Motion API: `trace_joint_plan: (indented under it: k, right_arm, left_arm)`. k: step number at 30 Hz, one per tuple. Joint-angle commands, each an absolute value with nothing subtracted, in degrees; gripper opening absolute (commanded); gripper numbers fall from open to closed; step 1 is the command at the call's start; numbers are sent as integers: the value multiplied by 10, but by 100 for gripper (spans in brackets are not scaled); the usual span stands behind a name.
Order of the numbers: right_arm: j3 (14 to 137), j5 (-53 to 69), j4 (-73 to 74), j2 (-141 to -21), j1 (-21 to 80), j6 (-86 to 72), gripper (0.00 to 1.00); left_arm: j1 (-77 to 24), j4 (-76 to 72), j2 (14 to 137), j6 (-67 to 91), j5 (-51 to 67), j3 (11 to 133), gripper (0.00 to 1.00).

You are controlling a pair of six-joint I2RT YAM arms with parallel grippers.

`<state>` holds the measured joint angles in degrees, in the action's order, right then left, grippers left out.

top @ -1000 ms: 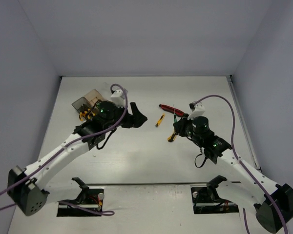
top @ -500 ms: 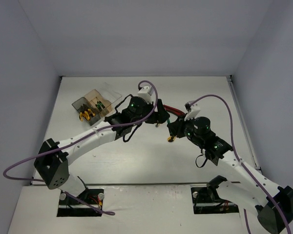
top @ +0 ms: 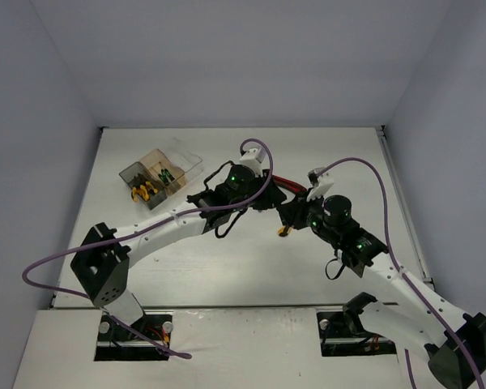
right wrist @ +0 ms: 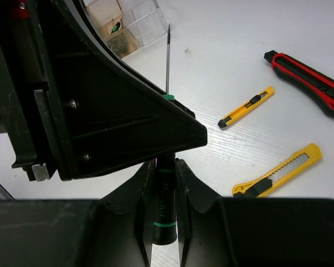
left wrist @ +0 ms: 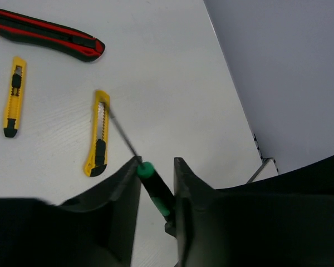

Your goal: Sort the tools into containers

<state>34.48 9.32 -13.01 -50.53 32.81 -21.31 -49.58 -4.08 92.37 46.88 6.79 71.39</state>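
Slim black-green screwdriver (right wrist: pixel 165 214) is clamped by its handle in my right end effector (right wrist: pixel 164 167), well apart from the joined translucent plastic bins (top: pixel 131 173). My left end effector (left wrist: pixel 156 164) brackets it narrowly, but I cannot tell whether it pinches. Risk: releasing the right too soon would drop it onto the worktop (left wrist: pixel 172 67).

Found three joined bins (top: pixel 162 173) at the upper left, with orange-handled pliers (top: pixel 144 193) in the dark one. Saw the left gripper (top: pixel 272 199) and right gripper (top: pixel 291 215) close together at centre, a red knife (top: pixel 287 183) just above them, a yellow knife (top: pixel 284 232) just below.
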Motion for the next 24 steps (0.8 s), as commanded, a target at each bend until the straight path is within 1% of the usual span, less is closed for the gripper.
trace_joint_plan:
  k: [1,3,6,10,12,15,18,20,24]
  right_arm:
    - [354,87,-197,-499,333,-210,12]
    - [354,82,-196,-502,333,-207,19]
    - [352,68,-196,-499,333,-206,38]
    - [344,40,-191,-485,332,-202,58]
    - [337,24,-181,-475,332,-200,61]
    - [329,5,-168,-471,332,-198,61]
    - [320,3,-161,-474,332,-200,61]
    - [310,3,-160,-477,331,-204,61]
    - [298,3,-158,-482,330,-207,61]
  left_arm:
    - [-495,-77,907,476,52,732,3]
    - [-491,-77,905,479,48,730,0]
    - [-470,-76,901,484,57,725,0]
    - [-415,-42,887,483,61,718,0]
    - [-362,-5,884,473,62,726,0]
    - [-281,65,882,463,60,750,0]
    - [-189,104,893,459,64,768,0]
    - [-127,112,914,460,77,787,0]
    - [-59,150,982,452,103,847,0]
